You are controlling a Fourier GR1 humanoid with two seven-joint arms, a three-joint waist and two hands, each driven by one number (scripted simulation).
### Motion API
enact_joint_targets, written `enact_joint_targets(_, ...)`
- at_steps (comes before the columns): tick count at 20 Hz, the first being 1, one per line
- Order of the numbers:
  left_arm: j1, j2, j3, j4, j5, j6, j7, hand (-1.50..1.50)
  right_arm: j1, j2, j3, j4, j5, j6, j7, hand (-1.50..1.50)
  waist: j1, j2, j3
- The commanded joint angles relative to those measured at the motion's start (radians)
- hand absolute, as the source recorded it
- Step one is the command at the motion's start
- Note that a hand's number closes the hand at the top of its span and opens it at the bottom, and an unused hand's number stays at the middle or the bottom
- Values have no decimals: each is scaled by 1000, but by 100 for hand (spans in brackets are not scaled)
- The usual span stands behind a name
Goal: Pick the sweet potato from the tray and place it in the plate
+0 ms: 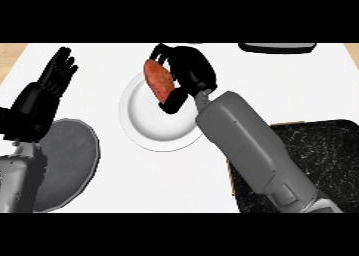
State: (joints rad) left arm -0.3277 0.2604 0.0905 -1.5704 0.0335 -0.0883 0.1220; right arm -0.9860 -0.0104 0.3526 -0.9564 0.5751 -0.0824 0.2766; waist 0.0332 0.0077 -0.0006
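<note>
So the counter top (174, 185) is plain white, with a strip of light wood showing along the far left corner and again at the far right. No brands, labels or writing on anything that I can make out.

The right hand (188, 75) is over the white plate (149, 130), fingers and thumb curled round the sweet potato (159, 80). The potato is reddish-orange, long, standing roughly on end with its lower tip down over the plate's far half. Can't tell if it's actually touching the plate or just above it.

The dark speckled tray (329, 160) sits at the right, running off the right side, and the grey right forearm crosses over its far-left corner. Plate and tray are close, only a narrow bit of white between them.

The left hand (45, 87) is at the left side, fingers straight and up, slightly spread, holding nothing. Under that arm there's a round grey disc (71, 160) lying flat on the counter, near the plate's left rim but not touching it.

At the far edge there's a dark object (278, 47), mostly cut off. Most free white surface is in front of the plate, and between the plate and that far object.
</note>
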Motion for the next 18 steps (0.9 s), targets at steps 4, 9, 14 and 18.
enact_joint_targets(4, 18, -56, -50, -26, -53, 44, -7, 0, -79, 10, 187, 227, -89, -115, -4, 150, 17, 0, 0)
enact_joint_targets(9, -70, -35, -40, 7, -29, 12, 19, 0, -87, 10, 202, 355, -266, -243, -18, -150, 65, 15, 0)
enact_joint_targets(14, -84, -30, -35, 15, -22, 1, 28, 0, -107, 10, 212, 341, -438, -233, -81, -150, 80, 17, 1)
enact_joint_targets(18, -66, -34, -28, 14, -10, -8, 1, 0, -105, 10, 156, 377, -513, -312, -229, -150, 75, 20, 1)
